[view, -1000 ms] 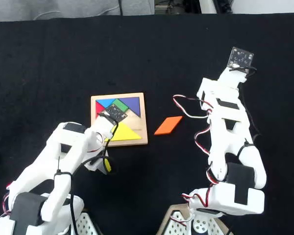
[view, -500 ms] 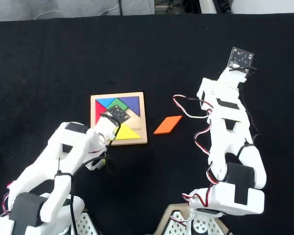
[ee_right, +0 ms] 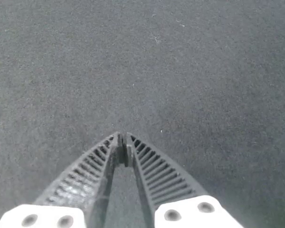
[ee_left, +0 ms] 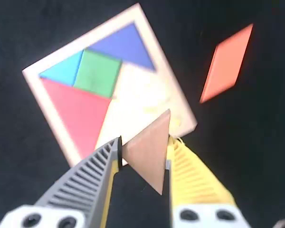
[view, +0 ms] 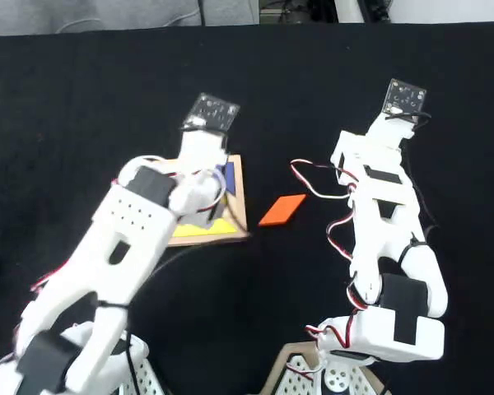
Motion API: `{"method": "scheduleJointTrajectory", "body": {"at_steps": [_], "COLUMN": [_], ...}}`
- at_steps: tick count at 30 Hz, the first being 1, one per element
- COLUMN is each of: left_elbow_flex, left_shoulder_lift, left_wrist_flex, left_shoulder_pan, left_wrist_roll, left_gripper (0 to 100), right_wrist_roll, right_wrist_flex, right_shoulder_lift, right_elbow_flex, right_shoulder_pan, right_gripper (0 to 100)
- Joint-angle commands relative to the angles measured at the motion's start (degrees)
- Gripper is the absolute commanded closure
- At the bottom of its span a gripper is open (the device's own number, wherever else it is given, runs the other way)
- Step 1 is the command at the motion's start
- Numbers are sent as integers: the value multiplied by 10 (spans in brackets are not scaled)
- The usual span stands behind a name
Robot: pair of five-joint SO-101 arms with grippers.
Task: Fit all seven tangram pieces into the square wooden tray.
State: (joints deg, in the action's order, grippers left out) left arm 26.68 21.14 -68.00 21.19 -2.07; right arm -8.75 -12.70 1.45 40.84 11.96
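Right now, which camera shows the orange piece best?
The high view: the orange piece lies whole on the black mat, beside the wooden tray, not touching it. The left wrist view also shows it whole, past the tray's corner. The right wrist view faces bare mat.

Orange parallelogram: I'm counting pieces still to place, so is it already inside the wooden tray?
No, the orange parallelogram lies on the black table beside the wooden tray, apart from it.
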Motion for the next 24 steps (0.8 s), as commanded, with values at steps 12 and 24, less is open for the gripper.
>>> {"method": "scheduleJointTrajectory", "body": {"at_steps": [12, 24], "left_elbow_flex": [-56, -32], "left_shoulder_lift": [-241, -242], "left_wrist_flex": [244, 241], "left_shoulder_pan": [9, -32], "left_wrist_roll": [-280, -278], "left_gripper": [945, 941], "right_wrist_roll": [5, 5], "right_wrist_flex": [8, 7], "right_shoulder_lift": [7, 6], "right_elbow_flex": [-36, -39], "right_shoulder_pan": [-10, -10], "right_gripper": [986, 986]}}
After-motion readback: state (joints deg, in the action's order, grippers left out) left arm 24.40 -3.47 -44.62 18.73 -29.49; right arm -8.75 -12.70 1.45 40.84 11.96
